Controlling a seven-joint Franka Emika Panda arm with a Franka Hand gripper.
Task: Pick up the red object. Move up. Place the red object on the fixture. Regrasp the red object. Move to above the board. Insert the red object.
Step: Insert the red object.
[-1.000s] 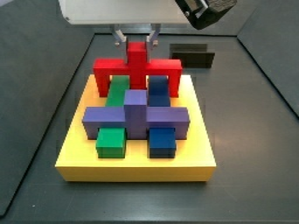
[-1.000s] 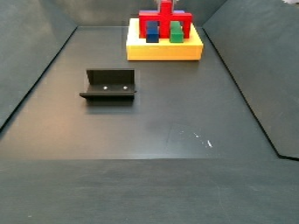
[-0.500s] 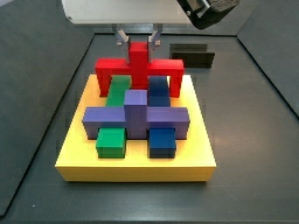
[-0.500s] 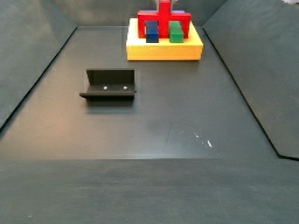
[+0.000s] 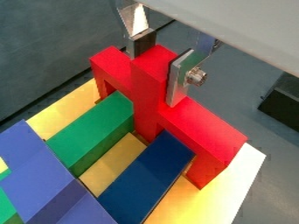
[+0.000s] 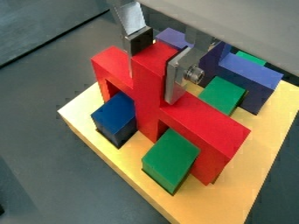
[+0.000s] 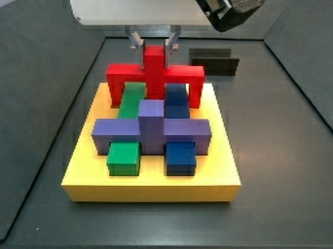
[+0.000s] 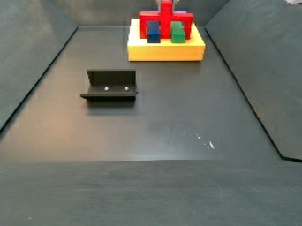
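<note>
The red object [image 7: 154, 73] stands with its two legs down on the far end of the yellow board [image 7: 150, 185], its stem pointing up. In both wrist views my gripper [image 5: 160, 66] [image 6: 156, 63] is shut on that stem, a dark pad on one face and a silver plate pressed flat on the opposite face. The red bar [image 5: 187, 131] [image 6: 193, 127] spans a green block [image 5: 100, 131] and a blue block [image 5: 158, 171]. In a side view the red object [image 8: 165, 19] shows at the far end of the floor, with the gripper cut off by the frame edge. The fixture [image 8: 109, 86] stands apart, with nothing in it.
A purple cross-shaped block [image 7: 152, 128] sits mid-board, with a green block [image 7: 123, 158] and a blue block [image 7: 180, 159] in front of it. The fixture [image 7: 215, 61] lies behind the board on the dark floor. Sloped dark walls enclose the floor [image 8: 165, 132].
</note>
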